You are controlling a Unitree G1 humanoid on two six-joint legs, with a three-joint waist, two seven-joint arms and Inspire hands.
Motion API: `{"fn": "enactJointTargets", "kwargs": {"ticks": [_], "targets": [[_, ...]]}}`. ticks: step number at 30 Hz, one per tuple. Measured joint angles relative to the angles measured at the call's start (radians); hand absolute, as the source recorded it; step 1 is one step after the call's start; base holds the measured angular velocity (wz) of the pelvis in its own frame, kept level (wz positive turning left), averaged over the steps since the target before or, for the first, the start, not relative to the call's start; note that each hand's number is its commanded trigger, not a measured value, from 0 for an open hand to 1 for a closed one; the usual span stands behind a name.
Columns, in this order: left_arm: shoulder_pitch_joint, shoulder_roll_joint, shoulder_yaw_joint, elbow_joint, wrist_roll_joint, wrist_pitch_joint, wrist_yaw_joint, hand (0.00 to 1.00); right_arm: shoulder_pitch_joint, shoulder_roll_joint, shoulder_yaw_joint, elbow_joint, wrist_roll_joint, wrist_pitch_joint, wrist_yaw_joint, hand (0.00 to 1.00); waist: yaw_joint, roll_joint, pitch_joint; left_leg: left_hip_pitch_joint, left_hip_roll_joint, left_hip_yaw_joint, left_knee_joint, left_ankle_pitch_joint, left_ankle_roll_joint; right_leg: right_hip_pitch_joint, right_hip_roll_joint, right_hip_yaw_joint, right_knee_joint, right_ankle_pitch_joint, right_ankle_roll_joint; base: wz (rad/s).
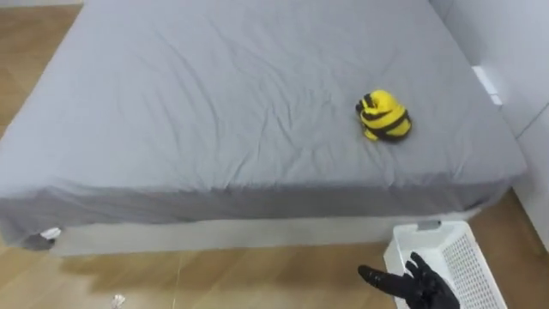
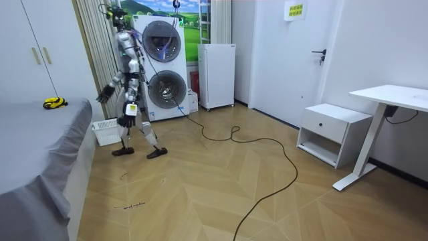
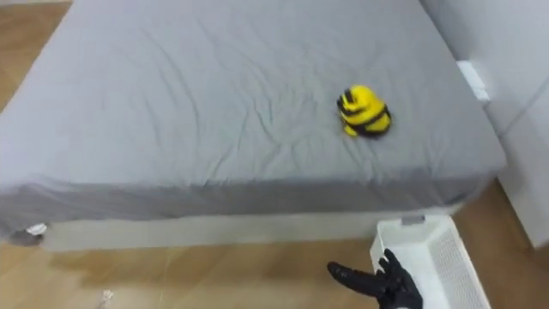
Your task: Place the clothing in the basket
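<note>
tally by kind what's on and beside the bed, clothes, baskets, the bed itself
yellow and black garment, on the bed: 1
white basket, on the floor by the bed: 1
bed with grey sheet: 1
total: 3

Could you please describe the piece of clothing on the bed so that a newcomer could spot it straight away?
Start at the large bed with the grey sheet. Near its right-hand end, up from the white basket on the floor, lies a small bundled garment. Bright yellow with black stripes, it stands out against the plain grey.
</note>
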State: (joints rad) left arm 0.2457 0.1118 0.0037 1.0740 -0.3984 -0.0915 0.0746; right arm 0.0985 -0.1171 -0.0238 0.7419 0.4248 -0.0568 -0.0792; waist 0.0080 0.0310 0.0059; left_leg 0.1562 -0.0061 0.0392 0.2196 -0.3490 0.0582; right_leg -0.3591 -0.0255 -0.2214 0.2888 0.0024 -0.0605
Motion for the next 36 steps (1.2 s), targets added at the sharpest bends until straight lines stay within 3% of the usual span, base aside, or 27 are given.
{"fn": "enactJointTargets", "kwargs": {"ticks": [1,2,3,4,5,6,7,8,9,11,12,13,14,16,17,19,21,23,24,28,31,33,36], "targets": [[0.013,0.001,-0.001,0.010,-0.001,0.006,-0.001,0.00,-0.005,-0.005,-0.001,-0.022,-0.006,-0.024,-0.013,0.00,0.007,0.008,-0.0095,0.006,0.018,0.000,0.015,-0.023,-0.031,0.012,0.021,-0.007,0.022,0.018,-0.034,0.12],[0.016,-0.001,-0.006,0.018,-0.003,0.008,-0.004,0.00,-0.013,-0.008,-0.012,-0.049,-0.005,-0.039,-0.028,0.00,0.024,0.032,-0.0070,0.023,0.047,0.001,0.016,-0.023,-0.054,0.024,0.038,-0.034,0.061,0.012,-0.047,0.08],[0.022,0.000,-0.007,0.018,-0.002,0.008,-0.008,0.00,-0.016,-0.005,-0.018,-0.065,-0.006,-0.042,-0.038,0.00,0.027,0.037,-0.0044,0.036,0.053,0.001,0.009,-0.012,-0.073,0.026,0.039,-0.033,0.086,-0.012,-0.053,0.09],[0.031,0.001,-0.009,0.018,-0.002,0.008,-0.015,0.00,-0.021,-0.006,-0.018,-0.099,-0.013,-0.045,-0.055,0.00,0.024,0.044,0.0047,0.077,0.060,-0.013,-0.018,0.018,-0.100,0.005,0.021,-0.040,0.202,-0.071,-0.067,0.24],[0.037,-0.002,-0.006,0.008,0.000,0.008,-0.020,0.00,-0.024,-0.008,-0.019,-0.129,-0.015,-0.051,-0.066,0.00,0.009,0.045,0.0192,0.123,0.066,-0.046,-0.019,0.028,-0.099,-0.063,0.009,-0.061,0.348,-0.127,-0.056,0.17],[0.055,0.005,-0.003,-0.007,0.001,0.006,-0.021,0.00,-0.021,-0.001,-0.017,-0.146,-0.022,-0.051,-0.071,0.00,0.013,0.041,0.0106,0.128,0.067,-0.046,-0.009,0.023,-0.099,-0.080,0.022,-0.050,0.317,-0.135,-0.047,-0.07],[0.076,0.025,-0.007,-0.017,0.001,0.007,-0.023,0.00,-0.015,0.010,-0.014,-0.187,-0.044,-0.050,-0.072,0.00,0.019,0.035,0.0042,0.117,0.058,-0.032,0.064,-0.014,-0.123,-0.090,0.029,-0.044,0.240,-0.081,-0.089,-0.26],[0.079,0.022,-0.008,-0.015,0.000,0.021,-0.021,0.00,-0.010,0.000,-0.012,-0.205,-0.068,-0.049,-0.076,0.00,0.011,0.056,-0.0026,0.096,0.072,-0.026,0.157,-0.033,-0.120,-0.081,0.041,-0.062,0.276,-0.129,-0.097,-0.19],[0.077,0.022,-0.007,-0.016,0.001,0.022,-0.021,0.00,-0.009,0.001,-0.009,-0.214,-0.076,-0.048,-0.081,0.00,0.002,0.058,-0.0024,0.079,0.080,-0.022,0.207,-0.021,-0.126,-0.070,0.045,-0.062,0.286,-0.149,-0.098,0.00],[0.070,0.019,-0.007,-0.021,-0.002,0.021,-0.020,0.00,0.004,0.000,0.007,-0.263,-0.094,-0.047,-0.103,0.00,-0.021,0.052,-0.0017,0.015,0.092,-0.011,0.391,0.100,-0.149,-0.004,0.061,-0.052,0.262,-0.195,-0.106,0.00],[0.069,0.016,-0.008,-0.025,-0.002,0.021,-0.019,0.00,0.002,-0.001,0.011,-0.273,-0.109,-0.047,-0.112,0.00,-0.030,0.052,-0.0026,-0.004,0.094,-0.010,0.429,0.116,-0.151,0.014,0.064,-0.051,0.247,-0.201,-0.108,0.00],[0.056,0.013,-0.016,-0.026,-0.003,0.021,-0.016,0.00,-0.001,0.000,0.014,-0.293,-0.126,-0.049,-0.128,0.00,-0.046,0.044,0.0015,-0.056,0.098,0.002,0.493,0.108,-0.148,0.047,0.065,-0.043,0.223,-0.212,-0.107,0.06],[0.044,0.012,-0.017,-0.027,-0.005,0.018,-0.011,0.00,-0.001,0.000,0.014,-0.298,-0.139,-0.051,-0.140,0.00,-0.052,0.028,0.0095,-0.112,0.099,0.035,0.529,0.093,-0.129,0.088,0.067,-0.029,0.189,-0.216,-0.104,0.00],[0.042,0.020,-0.013,-0.032,-0.014,0.005,0.004,0.00,0.003,-0.001,0.013,-0.303,-0.150,-0.052,-0.156,0.00,-0.049,0.013,0.0035,-0.202,0.088,0.067,0.523,0.051,-0.108,0.142,0.067,-0.008,0.135,-0.214,-0.104,-0.21],[0.043,0.018,-0.016,-0.033,-0.027,0.005,0.013,0.00,0.003,-0.004,0.013,-0.308,-0.152,-0.052,-0.169,0.00,-0.039,-0.005,0.0072,-0.254,0.073,0.077,0.487,0.033,-0.103,0.167,0.065,0.010,0.111,-0.211,-0.101,-0.42],[0.044,0.004,-0.013,-0.034,-0.032,0.004,0.025,0.00,0.002,-0.006,0.010,-0.331,-0.154,-0.052,-0.199,0.00,-0.020,0.000,0.0028,-0.322,0.062,0.080,0.383,0.032,-0.101,0.189,0.065,0.034,0.084,-0.207,-0.100,-0.58],[0.042,-0.002,-0.003,-0.033,-0.032,-0.007,0.027,0.00,-0.001,-0.006,0.012,-0.338,-0.156,-0.056,-0.214,0.00,-0.003,-0.003,-0.0021,-0.358,0.053,0.093,0.217,0.053,-0.105,0.203,0.067,0.070,0.068,-0.210,-0.094,-0.60],[0.063,-0.006,-0.003,-0.030,-0.031,-0.018,0.027,0.00,0.001,-0.009,0.027,-0.338,-0.165,-0.056,-0.225,0.00,0.023,-0.011,-0.0125,-0.352,0.045,0.090,0.102,0.186,-0.093,0.228,0.067,0.089,0.033,-0.212,-0.081,-0.81],[0.067,-0.006,-0.003,-0.026,-0.031,-0.020,0.026,0.00,0.000,-0.007,0.030,-0.337,-0.170,-0.057,-0.228,0.00,0.027,-0.008,-0.0152,-0.343,0.043,0.089,0.093,0.204,-0.069,0.236,0.068,0.088,0.025,-0.214,-0.078,-0.57],[0.052,0.008,-0.007,0.011,-0.036,-0.031,0.017,0.00,-0.003,-0.009,0.040,-0.338,-0.206,-0.061,-0.246,0.00,0.012,-0.025,-0.0112,-0.306,0.027,0.084,0.031,0.207,-0.066,0.264,0.060,0.076,-0.018,-0.205,-0.064,-0.06],[0.012,0.015,-0.007,0.056,-0.041,-0.020,0.006,0.00,-0.014,-0.010,0.040,-0.338,-0.258,-0.061,-0.275,0.00,0.002,-0.026,-0.0050,-0.307,0.023,0.076,0.014,0.208,-0.065,0.272,0.055,0.045,-0.037,-0.202,-0.058,0.16],[-0.009,0.015,-0.009,0.068,-0.044,-0.014,0.004,0.00,-0.035,-0.009,0.045,-0.332,-0.258,-0.061,-0.282,0.00,0.000,-0.024,0.0036,-0.317,0.020,0.065,0.015,0.210,-0.063,0.270,0.052,0.024,-0.042,-0.202,-0.057,0.15],[-0.036,0.011,-0.009,0.065,-0.043,0.005,0.006,0.00,-0.084,-0.011,0.046,-0.278,-0.258,-0.063,-0.289,0.00,-0.001,-0.022,0.0046,-0.350,0.012,0.048,0.022,0.219,-0.060,0.251,0.046,0.009,-0.055,-0.204,-0.057,0.17]]}}
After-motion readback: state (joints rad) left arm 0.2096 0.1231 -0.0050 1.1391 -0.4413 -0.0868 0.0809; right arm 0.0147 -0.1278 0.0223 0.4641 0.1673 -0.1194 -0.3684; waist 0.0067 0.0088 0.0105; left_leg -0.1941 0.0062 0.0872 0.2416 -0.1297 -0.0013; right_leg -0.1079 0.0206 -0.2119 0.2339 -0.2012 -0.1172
